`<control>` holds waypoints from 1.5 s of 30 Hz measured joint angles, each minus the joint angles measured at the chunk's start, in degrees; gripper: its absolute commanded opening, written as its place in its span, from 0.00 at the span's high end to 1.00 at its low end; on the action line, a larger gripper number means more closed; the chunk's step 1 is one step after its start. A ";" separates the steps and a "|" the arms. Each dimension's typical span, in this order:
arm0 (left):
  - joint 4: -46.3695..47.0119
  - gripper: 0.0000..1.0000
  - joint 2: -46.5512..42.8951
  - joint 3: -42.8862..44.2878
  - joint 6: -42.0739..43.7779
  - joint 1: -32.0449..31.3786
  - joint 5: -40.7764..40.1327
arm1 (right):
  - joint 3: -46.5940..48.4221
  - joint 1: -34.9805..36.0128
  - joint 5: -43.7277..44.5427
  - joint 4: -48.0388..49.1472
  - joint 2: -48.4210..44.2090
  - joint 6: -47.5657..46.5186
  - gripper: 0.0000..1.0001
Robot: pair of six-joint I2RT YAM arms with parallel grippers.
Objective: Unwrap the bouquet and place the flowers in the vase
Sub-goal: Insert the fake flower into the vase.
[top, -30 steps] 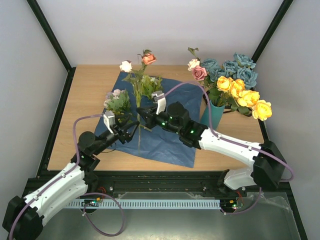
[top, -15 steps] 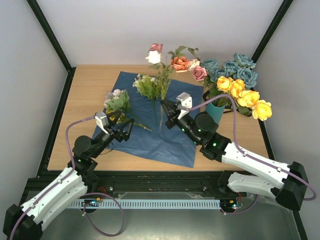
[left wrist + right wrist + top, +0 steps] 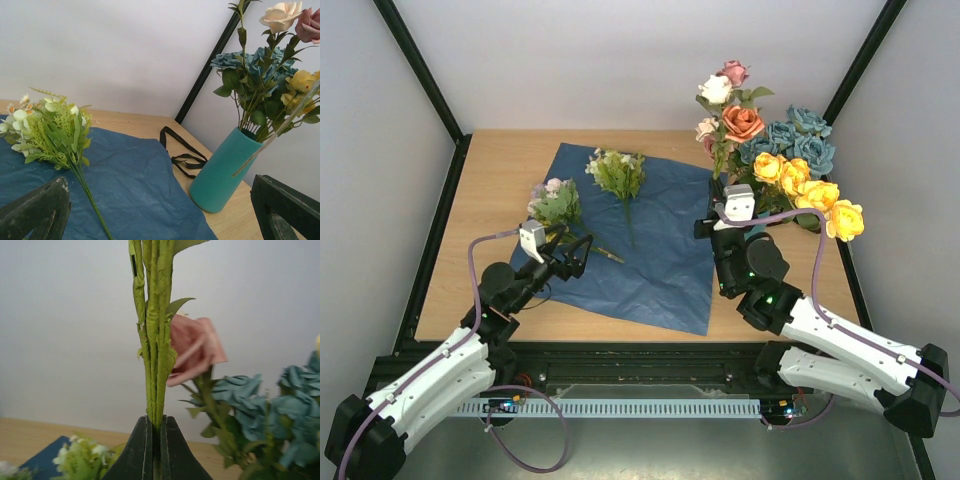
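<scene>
The vase (image 3: 222, 172) stands near the table's (image 3: 490, 200) far right corner, with blue and yellow flowers (image 3: 795, 165) standing in it. Just at its near left, the right gripper (image 3: 154, 419) is clamped on the stems of a pink, white and orange rose bunch (image 3: 730, 95), held upright. Two leafy sprigs (image 3: 617, 172) lie on the blue paper (image 3: 660, 270) spread mid-table. The left gripper (image 3: 574, 257) hovers wide and empty by the paper's left edge. A black ribbon (image 3: 182, 152) lies beside the vase.
</scene>
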 measured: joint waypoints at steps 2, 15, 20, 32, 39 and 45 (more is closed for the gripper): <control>0.00 0.00 -0.04 0.00 0.00 0.00 -0.24 | 0.00 0.00 2.89 0.79 0.00 -1.60 0.99; 0.07 0.00 -0.02 0.00 -0.02 0.00 -0.70 | 0.11 -0.37 11.65 8.26 -0.04 -12.55 0.99; 0.09 0.00 0.07 0.00 -0.02 0.00 -0.70 | 0.11 -1.60 10.95 12.00 -1.05 -15.34 0.99; 0.17 0.01 0.15 0.00 -0.04 0.00 -0.44 | -1.73 -7.23 7.34 16.90 1.44 -16.28 0.99; 0.20 0.01 0.31 0.00 -0.04 0.00 -0.11 | -1.03 -8.07 6.86 17.25 2.64 -16.50 0.99; 0.24 0.00 0.59 0.00 -0.26 0.00 0.04 | 1.84 -8.11 7.10 16.81 2.84 -16.11 0.99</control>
